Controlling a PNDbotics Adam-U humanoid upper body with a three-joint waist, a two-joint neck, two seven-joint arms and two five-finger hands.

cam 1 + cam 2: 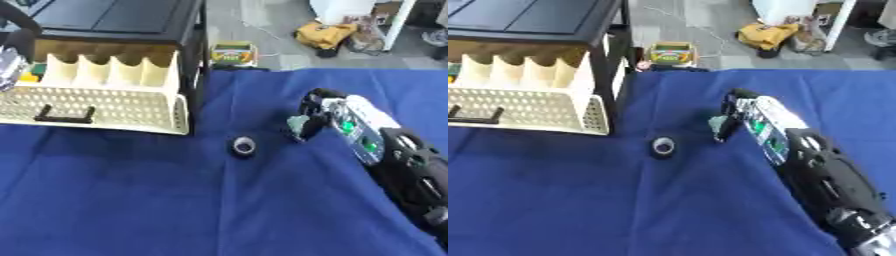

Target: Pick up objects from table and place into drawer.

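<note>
A small black tape roll [244, 146] lies on the blue cloth [175, 200], just right of the drawer's front corner. My right hand [313, 114] comes in from the lower right and hangs a little right of the roll, apart from it, with a pale greenish patch at its tip. The cream drawer [105, 107] stands pulled out of the black cabinet [114, 20]. Something yellow and green [31, 75] shows at its back left. My left hand [9, 65] shows only partly at the left edge, over the drawer's left side.
A yellow-green box [233, 54] sits at the cloth's far edge beside the cabinet. Beyond the table, a yellow bag [325, 34] lies on the floor near a white stand. The drawer has a black handle [63, 119] on its front wall.
</note>
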